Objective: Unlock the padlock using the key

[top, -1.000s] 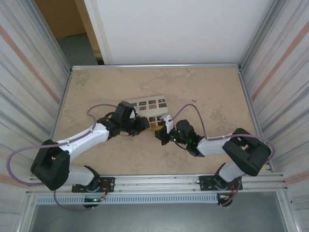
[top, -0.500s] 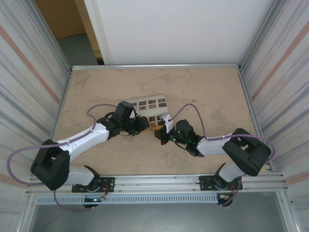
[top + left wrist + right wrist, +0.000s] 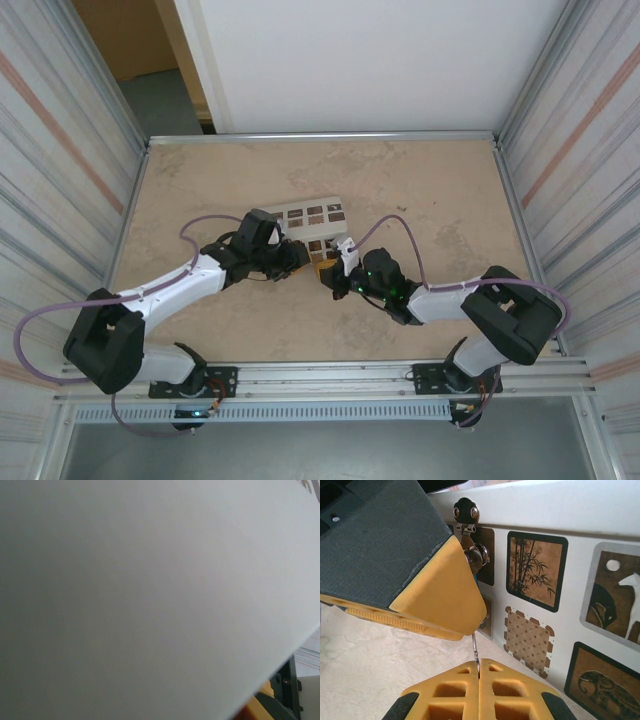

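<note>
Nearly at the keyhole: a thin key, a hidden slot

Roughly mid-desk sits the box [image 3: 312,222], and both arms meet at its near edge. The left pincer [image 3: 296,256] is hard against the box's side. One of its yellow fingers [image 3: 437,587] covers most of the padlock [image 3: 476,570], and I cannot tell whether that pincer is spread or closed. The padlock seems to hang from a hasp [image 3: 465,514] on the box's side, showing just a blue sliver and some grey metal. The right pincer [image 3: 479,672] is pressed together on the key [image 3: 475,650], whose thin shaft points up toward the padlock's underside.

The likeliest trouble is the key pivoting or sliding between the pads if it meets the lock body off the slot, which is hidden. The key could also catch the crowding left finger. If the padlock is not held steady, it could swing away, or the box could be shoved.

The walls [image 3: 60,150] on both sides are pale and striped, with a white panel [image 3: 380,60] beyond the far edge. The desk [image 3: 200,190] is beige, mottled and matte.
</note>
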Action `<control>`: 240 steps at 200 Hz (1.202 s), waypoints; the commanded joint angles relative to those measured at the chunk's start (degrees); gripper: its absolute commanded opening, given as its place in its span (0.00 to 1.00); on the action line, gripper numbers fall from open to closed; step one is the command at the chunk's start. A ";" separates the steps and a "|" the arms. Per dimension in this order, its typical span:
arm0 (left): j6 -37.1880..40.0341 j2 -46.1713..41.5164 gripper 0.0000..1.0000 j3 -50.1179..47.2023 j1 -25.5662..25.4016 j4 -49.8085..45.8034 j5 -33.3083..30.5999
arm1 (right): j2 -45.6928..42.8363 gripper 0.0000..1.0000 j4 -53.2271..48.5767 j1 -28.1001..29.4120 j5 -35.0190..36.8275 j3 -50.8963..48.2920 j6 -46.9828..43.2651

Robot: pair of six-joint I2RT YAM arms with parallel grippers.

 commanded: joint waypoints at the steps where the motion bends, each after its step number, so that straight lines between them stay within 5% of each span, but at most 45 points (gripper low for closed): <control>1: -0.83 -1.43 0.14 1.03 -0.71 2.46 2.39 | -1.84 0.00 2.47 0.64 0.62 0.76 -1.35; 138: -1.09 -1.52 0.14 1.19 -0.88 2.37 3.38 | -0.62 0.00 5.98 0.95 3.14 0.10 -1.79; 240: -1.38 -0.81 0.14 1.61 -1.58 2.55 3.53 | 1.49 0.00 8.00 1.04 -1.34 3.68 -1.53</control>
